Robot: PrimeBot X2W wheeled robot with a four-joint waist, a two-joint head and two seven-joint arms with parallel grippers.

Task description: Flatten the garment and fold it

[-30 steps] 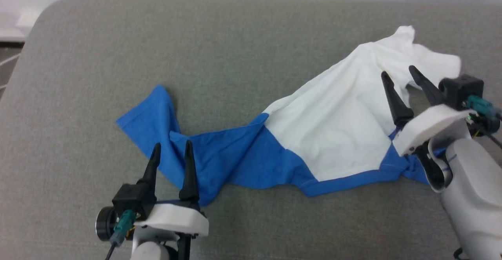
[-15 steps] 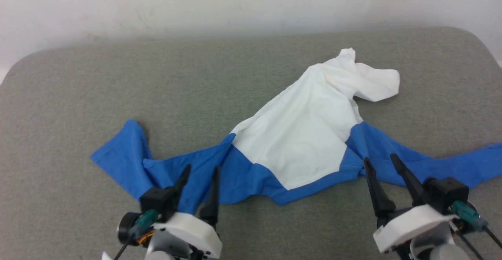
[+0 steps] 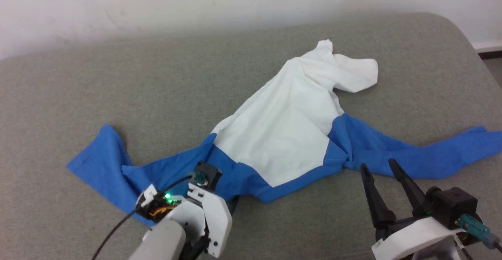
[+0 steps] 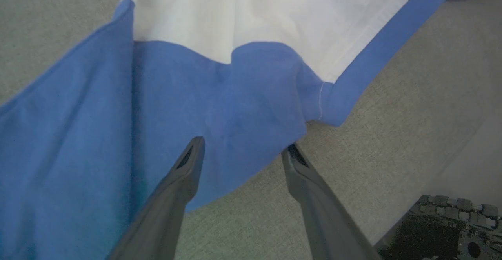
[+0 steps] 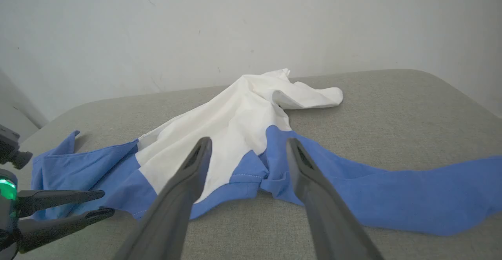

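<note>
Left tool [image 4: 245, 144] gapes, dark tapered fingers [image 4: 172, 197] over rumpled, seemingly jersey garment [image 3: 282, 134].

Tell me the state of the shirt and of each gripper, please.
garment: unfolded, rumpled, lying on the grey cushion, not yet flat.
left gripper: open, over the garment's blue near edge, gripping nothing.
right gripper: open, held well above the cushion, gripping nothing.

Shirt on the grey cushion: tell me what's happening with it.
A two-armed robot is working on the shirt, which lies crumpled on the cushion, sleeves spread to either side, not yet flat or folded. The left gripper is open over the near blue edge by the left sleeve. The right gripper is open too, pointing at the bunched right sleeve, holding nothing.
</note>
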